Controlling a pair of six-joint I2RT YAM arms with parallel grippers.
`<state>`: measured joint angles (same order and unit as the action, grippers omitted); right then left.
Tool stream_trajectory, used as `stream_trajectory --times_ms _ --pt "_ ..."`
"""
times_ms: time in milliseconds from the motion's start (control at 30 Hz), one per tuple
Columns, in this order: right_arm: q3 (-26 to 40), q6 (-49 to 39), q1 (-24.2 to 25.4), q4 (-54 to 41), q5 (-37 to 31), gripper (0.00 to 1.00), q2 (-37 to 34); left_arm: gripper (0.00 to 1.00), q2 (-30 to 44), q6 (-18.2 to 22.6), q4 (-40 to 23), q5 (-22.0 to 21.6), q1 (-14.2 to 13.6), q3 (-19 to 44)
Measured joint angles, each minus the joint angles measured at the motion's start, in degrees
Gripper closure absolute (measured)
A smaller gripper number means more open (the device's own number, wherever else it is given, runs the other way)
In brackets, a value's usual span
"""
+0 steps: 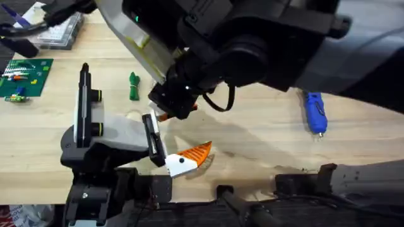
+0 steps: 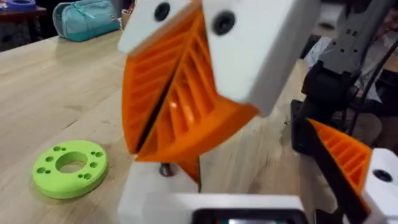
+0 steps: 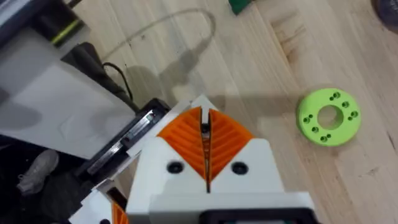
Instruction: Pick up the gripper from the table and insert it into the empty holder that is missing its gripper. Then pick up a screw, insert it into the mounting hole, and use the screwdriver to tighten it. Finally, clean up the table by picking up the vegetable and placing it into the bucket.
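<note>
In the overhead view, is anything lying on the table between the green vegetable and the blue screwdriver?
On the tabletop itself nothing visible does. The right arm hangs above that stretch, hiding part of the wood between the vegetable and the screwdriver.

Bench (image 1: 252,135) layout, overhead: vegetable (image 1: 133,86) left of centre, screwdriver (image 1: 315,111) well apart at far right. Brick baseplate (image 1: 24,78) at far left edge, a clear case (image 1: 60,30) behind it. Left claw (image 1: 188,157) sits front-centre, right claw (image 1: 170,110) just behind it (arm reaching across the middle). Ring disc (image 3: 329,116) lies flat on bench beside the right claw.
</note>
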<state>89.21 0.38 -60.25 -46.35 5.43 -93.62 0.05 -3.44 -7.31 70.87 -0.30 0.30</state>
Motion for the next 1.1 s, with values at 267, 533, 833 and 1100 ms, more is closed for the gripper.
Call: stream_trajectory --times_ms 267,533,833,1100 --pt "-1.0 0.0 0.0 0.3 0.0 0.992 0.0 0.013 0.0 0.0 0.0 0.0 0.0 0.0" --pt "-1.8 0.7 0.0 0.3 0.0 0.992 0.0 0.013 0.0 0.0 0.0 0.0 0.0 0.0" --pt "-1.9 0.9 0.0 0.0 0.7 0.992 0.0 0.013 0.0 0.0 0.0 0.0 0.0 0.0" --pt "-2.8 0.9 0.0 0.6 0.9 0.992 0.0 0.013 0.0 -0.7 0.0 0.0 0.0 0.0"
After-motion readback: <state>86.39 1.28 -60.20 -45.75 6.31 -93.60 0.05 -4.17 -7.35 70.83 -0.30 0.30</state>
